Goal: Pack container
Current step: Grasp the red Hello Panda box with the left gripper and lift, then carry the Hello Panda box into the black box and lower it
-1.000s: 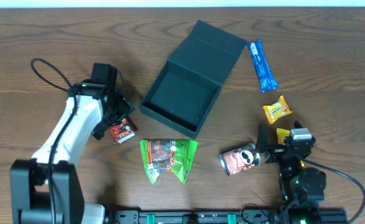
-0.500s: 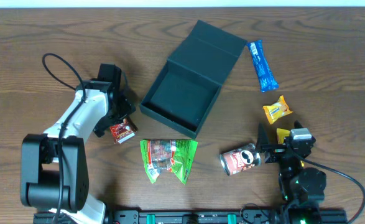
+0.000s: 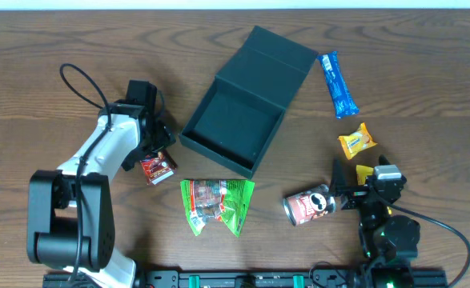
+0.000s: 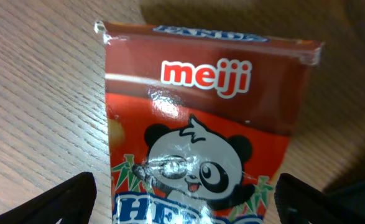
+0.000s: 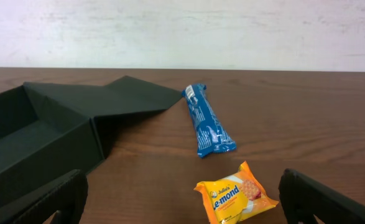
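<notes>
Container [image 3: 235, 122] apart from left jaws, right jaws; untouched.

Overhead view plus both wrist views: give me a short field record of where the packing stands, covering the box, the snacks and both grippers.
container: dark teal box, lid flap laid open, nothing inside
left gripper: open, one finger on either side of the red panda packet, which lies flat on the table
right gripper: open, nothing between its fingers
snacks outside the box: green packet, red can on its side, blue bar, yellow biscuit packet
packed so far: none
</notes>
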Action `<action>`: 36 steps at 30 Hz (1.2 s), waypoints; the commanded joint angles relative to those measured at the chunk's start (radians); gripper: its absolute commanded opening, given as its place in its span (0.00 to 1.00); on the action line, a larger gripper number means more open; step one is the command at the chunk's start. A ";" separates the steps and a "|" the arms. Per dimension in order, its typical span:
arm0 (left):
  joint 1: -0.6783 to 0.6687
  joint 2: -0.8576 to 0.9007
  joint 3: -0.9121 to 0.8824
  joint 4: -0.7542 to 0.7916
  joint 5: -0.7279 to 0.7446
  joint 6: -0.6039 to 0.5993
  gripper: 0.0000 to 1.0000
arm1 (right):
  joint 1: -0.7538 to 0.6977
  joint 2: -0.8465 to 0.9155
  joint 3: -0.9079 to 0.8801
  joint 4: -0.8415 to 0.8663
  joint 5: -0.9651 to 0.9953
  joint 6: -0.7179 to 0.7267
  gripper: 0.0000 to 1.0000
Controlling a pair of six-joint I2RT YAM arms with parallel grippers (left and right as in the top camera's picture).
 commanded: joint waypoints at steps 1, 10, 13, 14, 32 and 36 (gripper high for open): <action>0.000 0.035 -0.005 0.000 -0.014 0.016 0.84 | 0.008 0.000 -0.001 -0.006 0.002 -0.015 0.99; 0.000 0.053 -0.005 -0.001 -0.014 0.015 0.66 | 0.008 0.000 -0.001 -0.006 0.002 -0.015 0.99; 0.000 0.053 -0.005 -0.003 -0.017 0.019 0.60 | 0.008 0.000 -0.001 -0.006 0.002 -0.015 0.99; 0.000 0.053 -0.005 -0.003 -0.018 0.019 0.60 | 0.008 0.000 -0.001 -0.006 0.002 -0.015 0.99; 0.000 0.052 0.001 -0.036 -0.018 0.198 0.34 | 0.008 0.000 -0.001 -0.006 0.002 -0.015 0.99; 0.000 0.052 0.034 -0.079 -0.018 0.238 0.34 | 0.008 0.000 -0.001 -0.006 0.002 -0.015 0.99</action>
